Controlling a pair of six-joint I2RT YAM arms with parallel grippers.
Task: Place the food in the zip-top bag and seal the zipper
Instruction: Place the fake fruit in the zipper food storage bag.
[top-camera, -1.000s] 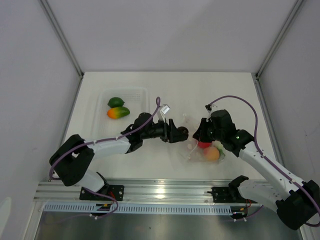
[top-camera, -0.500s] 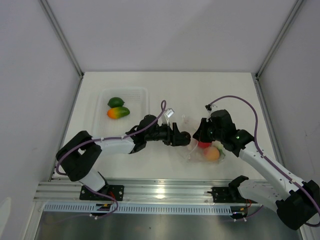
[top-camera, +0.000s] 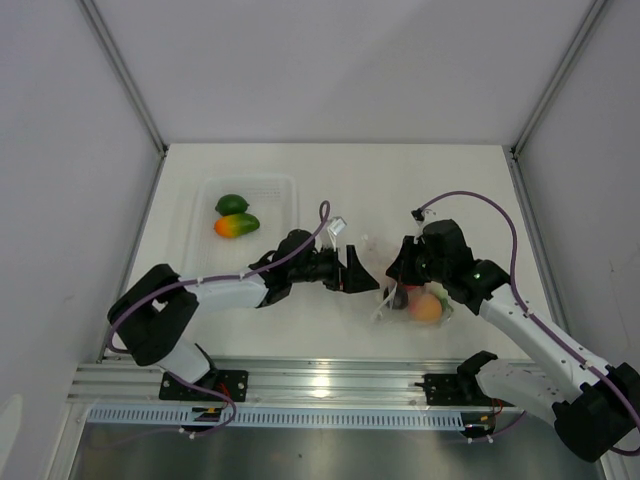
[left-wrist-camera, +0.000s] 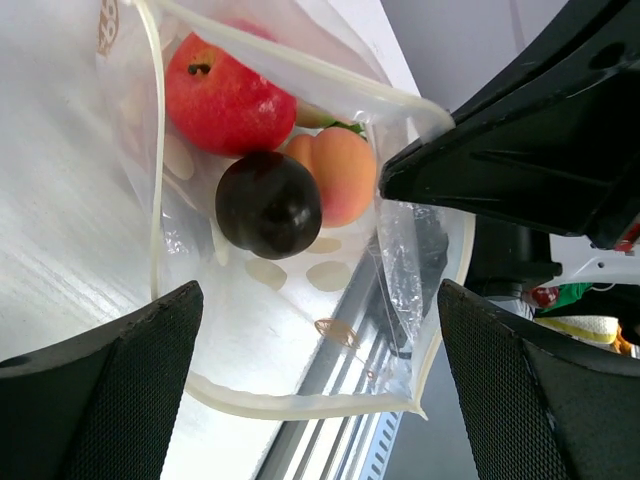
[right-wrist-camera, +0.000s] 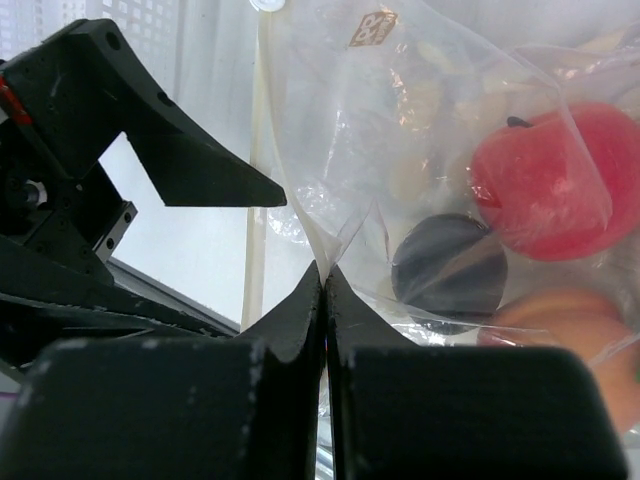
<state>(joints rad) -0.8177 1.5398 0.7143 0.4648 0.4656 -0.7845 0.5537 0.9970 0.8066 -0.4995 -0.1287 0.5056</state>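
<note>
Left fingers (left-wrist-camera: 110, 400) spread empty at the bag (left-wrist-camera: 300, 345) mouth, right fingers (right-wrist-camera: 295, 315) clamped on its rim, while mango (top-camera: 236, 226) and green fruit (top-camera: 232, 204) wait in the tray (top-camera: 282, 198), far-left of them, left arm nearer

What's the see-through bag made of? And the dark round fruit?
The bag looks like thin clear plastic film: crinkled, shiny, see-through. The dark fruit seems to be smooth moulded plastic with a soft highlight; likely a toy, not certain.
</note>
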